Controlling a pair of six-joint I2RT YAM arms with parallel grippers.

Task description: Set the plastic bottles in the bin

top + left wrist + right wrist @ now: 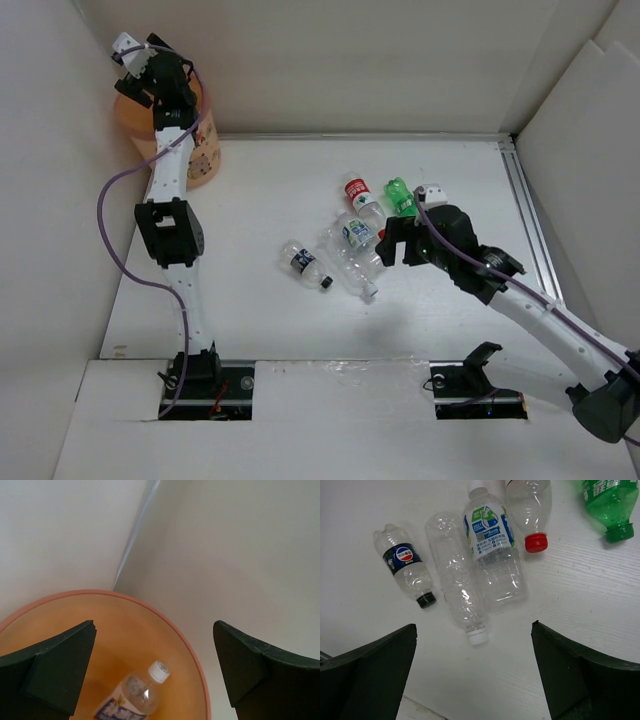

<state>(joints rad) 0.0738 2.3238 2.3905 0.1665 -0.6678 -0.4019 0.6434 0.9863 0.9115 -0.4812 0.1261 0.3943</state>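
My left gripper (133, 72) is open and empty above the orange bin (205, 150) at the far left. In the left wrist view the gripper (154, 628) hangs over the bin's rim (186, 641), and one clear bottle with a white cap (135, 696) lies inside. My right gripper (392, 241) is open above the loose bottles on the table. Its wrist view (474, 628) shows a dark-label bottle (405, 569), a clear white-capped bottle (460, 597), a blue-white-label bottle (492, 550), a red-capped bottle (530, 510) and a green bottle (609, 502).
White walls enclose the table on the left, back and right. A metal rail (530, 215) runs along the right side. The left arm's purple cable (105, 215) loops out to the left. The bin stands in the back left corner.
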